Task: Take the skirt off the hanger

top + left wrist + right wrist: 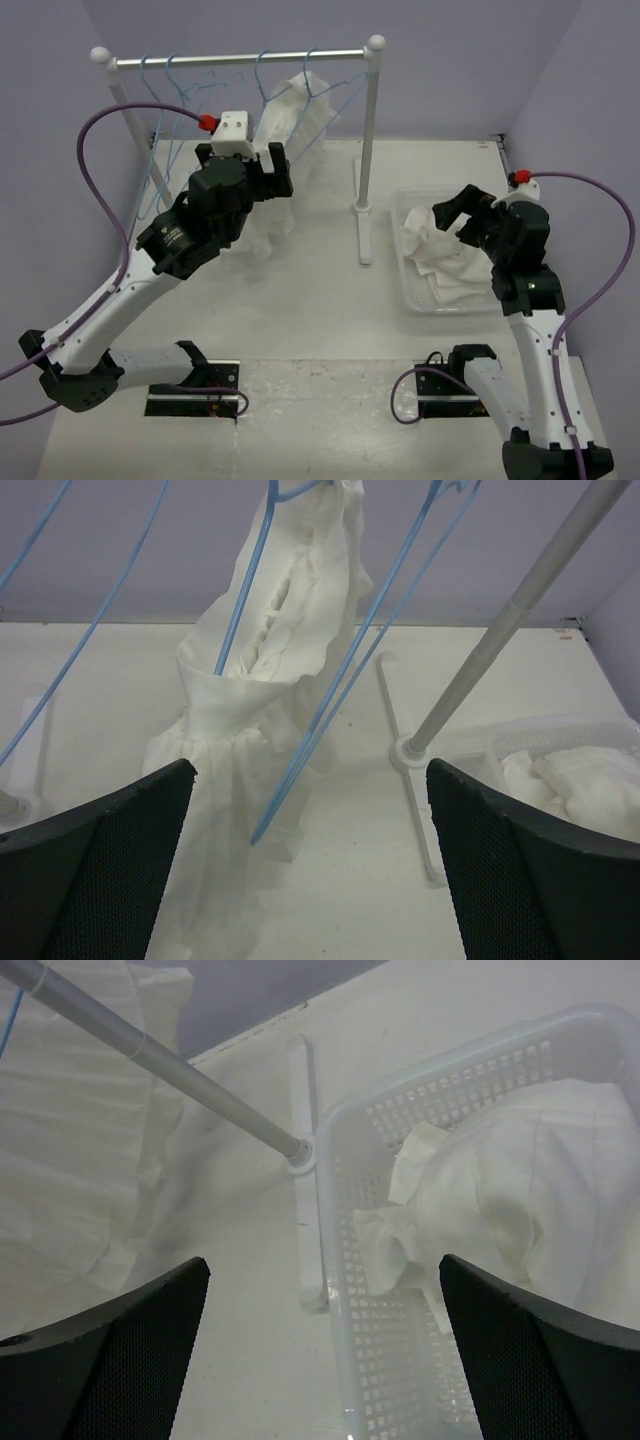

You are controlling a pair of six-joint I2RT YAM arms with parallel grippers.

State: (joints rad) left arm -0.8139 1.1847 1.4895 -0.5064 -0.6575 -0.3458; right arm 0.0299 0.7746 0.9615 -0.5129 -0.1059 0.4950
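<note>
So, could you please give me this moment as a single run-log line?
left gripper: open, facing skirt | skirt: on hanger | right gripper: open, above basket

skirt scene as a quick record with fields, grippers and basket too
skirt: on a blue hanger, lower part trailing to the table
hanger: hooked on the rack rail
left gripper: open, facing the skirt, not touching
right gripper: open, over the basket
basket: holds crumpled white cloth
</note>
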